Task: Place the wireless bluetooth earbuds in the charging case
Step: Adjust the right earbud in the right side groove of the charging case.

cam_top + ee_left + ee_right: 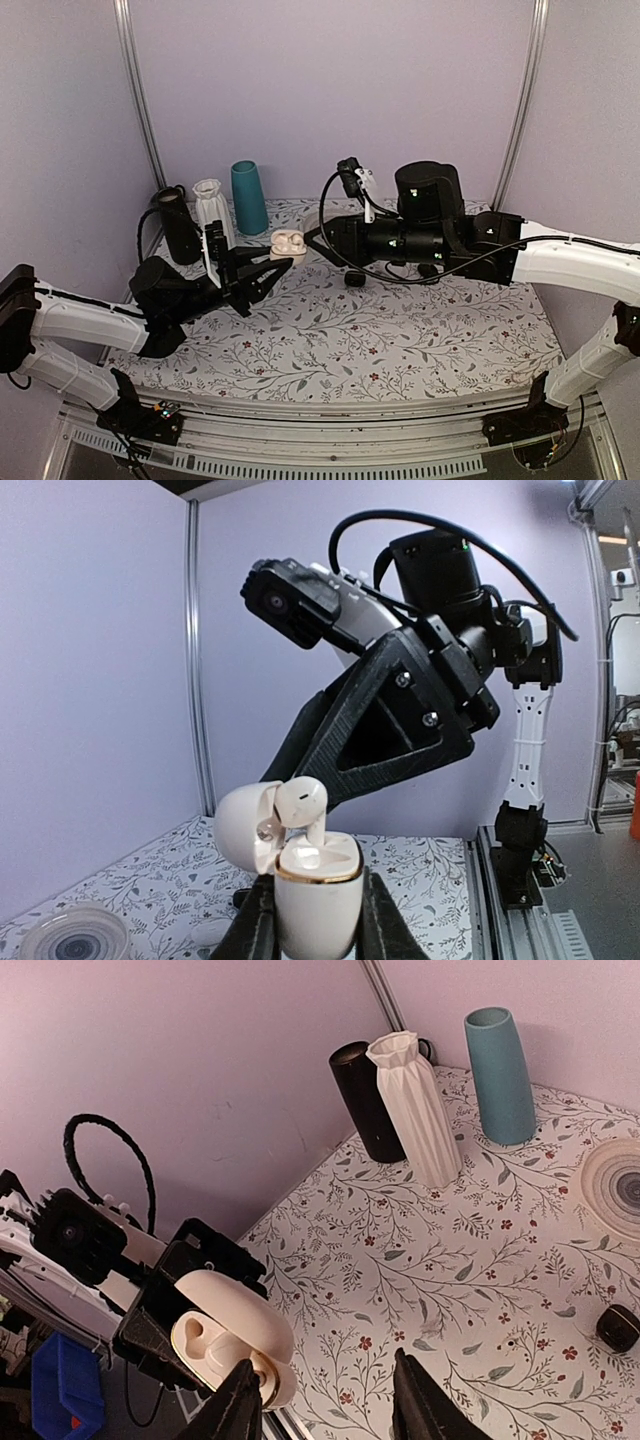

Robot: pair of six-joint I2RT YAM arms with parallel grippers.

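Top external: white floral-print table (400, 340). Left claw (318, 920) clenched on the small cream-white glossy plastic clamshell charging case (318, 880), lid open, held above the table's far side. Right claw (322, 1380) released, fingers apart, just beside the case. White stemmed earbud (301, 805) stands in the case's well, head above the rim.

Black vase (365, 1100), ribbed white vase (415, 1110) and teal vase (500, 1075) are lined up on the floral surface (450, 1280); a ringed disc (615, 1185) is seen nearby.
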